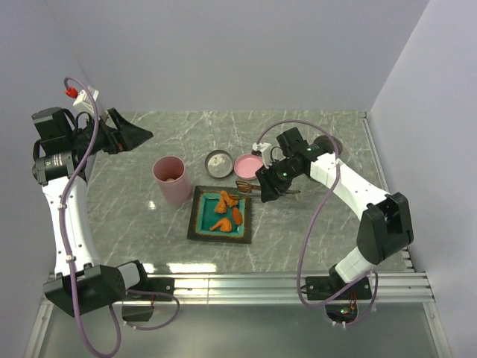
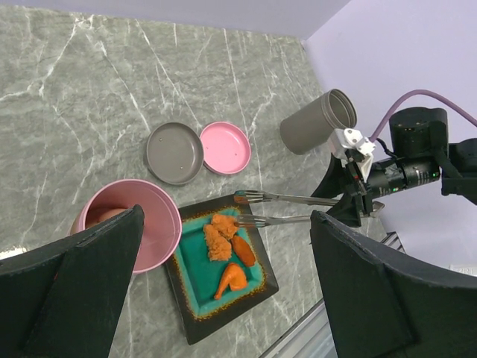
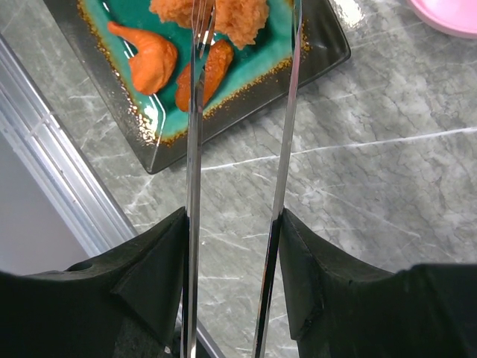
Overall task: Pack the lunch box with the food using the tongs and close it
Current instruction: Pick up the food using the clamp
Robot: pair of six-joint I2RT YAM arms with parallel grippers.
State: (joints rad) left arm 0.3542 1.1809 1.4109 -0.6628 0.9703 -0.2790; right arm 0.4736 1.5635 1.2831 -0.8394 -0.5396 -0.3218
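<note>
- Of the wrist views, only the left one looks down into the lunch box (image 2: pixel 162 227). It stands upright and uncovered just beside the plate (image 2: pixel 192 306), with a pale pink ball (image 2: pixel 106 217) inside.
- That view also shows a grey cylinder (image 2: pixel 319 121) standing upright beyond the right gripper (image 2: pixel 356 207). The top view shows it too.
- From above, the pink lid (image 1: pixel 249 164) lies on the table (image 1: pixel 335 216) right beside a grey round dish (image 1: pixel 218 162), behind the plate.
- Up close, the right wrist view shows three orange food pieces on the teal plate: a drumstick shape (image 3: pixel 149 56), an oblong piece (image 3: pixel 205 74) and a breaded chunk (image 3: pixel 238 19).
- The right gripper is partly closed on the tongs (image 3: pixel 192 149), its fingers pressing both silver arms from outside. The arms stand apart, with one tip at the breaded chunk and the other over the plate's edge.
- The left gripper (image 1: pixel 133 136) is spread wide and holds nothing, raised over the table's rear left.
</note>
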